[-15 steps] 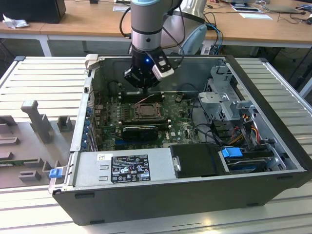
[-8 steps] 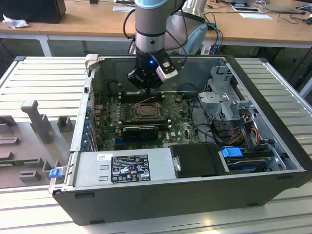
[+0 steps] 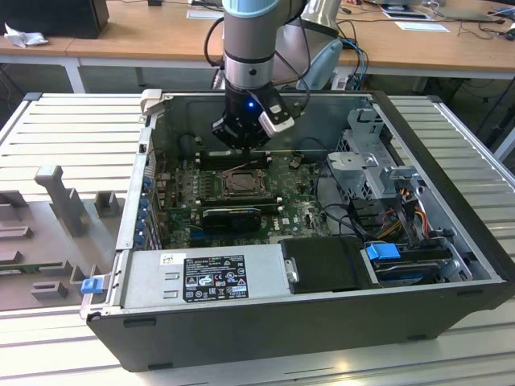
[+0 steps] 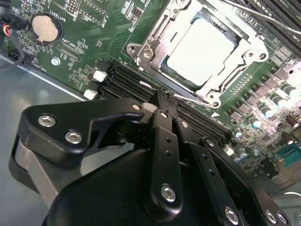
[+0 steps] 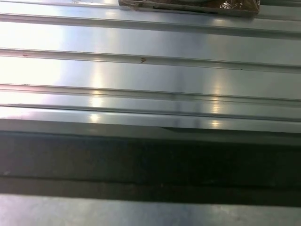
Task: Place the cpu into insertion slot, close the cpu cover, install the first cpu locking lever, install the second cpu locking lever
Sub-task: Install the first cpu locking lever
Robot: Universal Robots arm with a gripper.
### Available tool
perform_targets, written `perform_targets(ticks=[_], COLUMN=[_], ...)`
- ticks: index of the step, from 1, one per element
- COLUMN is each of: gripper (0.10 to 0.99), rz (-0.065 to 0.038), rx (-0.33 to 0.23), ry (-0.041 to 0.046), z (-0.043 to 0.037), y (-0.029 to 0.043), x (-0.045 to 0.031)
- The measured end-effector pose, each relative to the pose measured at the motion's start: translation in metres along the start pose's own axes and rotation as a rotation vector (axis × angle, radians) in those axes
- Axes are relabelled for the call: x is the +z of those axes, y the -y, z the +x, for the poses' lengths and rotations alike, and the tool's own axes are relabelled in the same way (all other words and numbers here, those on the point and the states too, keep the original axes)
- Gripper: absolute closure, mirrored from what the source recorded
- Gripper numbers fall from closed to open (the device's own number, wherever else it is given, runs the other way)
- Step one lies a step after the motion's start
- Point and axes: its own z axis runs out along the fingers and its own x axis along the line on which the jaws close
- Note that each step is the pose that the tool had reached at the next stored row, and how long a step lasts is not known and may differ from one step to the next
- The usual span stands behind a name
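Cpu (image 4: pixel 201 52), one pale square chip, sits in the insertion slot (image 4: pixel 188 81) at the second wrist view's upper right, framed by the silver cpu cover (image 4: pixel 153 44). One claw (image 4: pixel 162 101) hovers near it, fingers together, holding nothing.

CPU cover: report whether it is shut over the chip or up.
Shut. In the second wrist view the cpu cover lies flat around the cpu, whose pale face shows through its window.
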Motion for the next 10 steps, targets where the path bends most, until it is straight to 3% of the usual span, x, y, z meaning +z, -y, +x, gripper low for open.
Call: perform_targets(ticks=[6,10], gripper=[0.980,0.980], rz=[-0.001,-0.002], rx=[0.000,0.000], ry=[0.0001,0.0001], z=[-0.0076,-0.0090], y=[0.0005,0.0009], x=[0.0033,0.0093])
